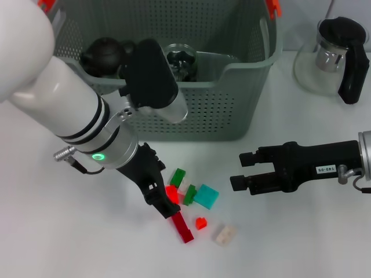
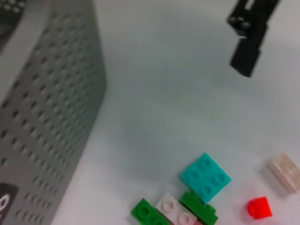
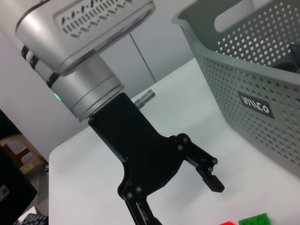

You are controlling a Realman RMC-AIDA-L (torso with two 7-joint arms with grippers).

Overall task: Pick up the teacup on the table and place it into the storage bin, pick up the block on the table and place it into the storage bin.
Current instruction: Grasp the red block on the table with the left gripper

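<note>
A glass teapot [image 1: 330,58] stands beside the storage bin [image 1: 232,87]. The left gripper [image 1: 165,204], jaws spread, crowds the scattered blocks [image 1: 197,197]; the right gripper [image 1: 243,171] hovers open nearby. Only the wrist views show the bin's label [image 3: 255,105].

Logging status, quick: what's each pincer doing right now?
Left pincer: open, just above the blocks, gripping nothing yet.
Right pincer: open, empty, hovering beside the blocks.

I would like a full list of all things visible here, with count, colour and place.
Perforated plastic storage bin: one, grey-green, back of the white table; dark items and glassware lie inside.
Glass teapot with black lid and handle: one, right of the bin.
Small toy blocks: several, green, red, teal and pale, in front of the bin.
Left gripper: black, open, just above the blocks.
Right gripper: black, open, right of the blocks.
</note>
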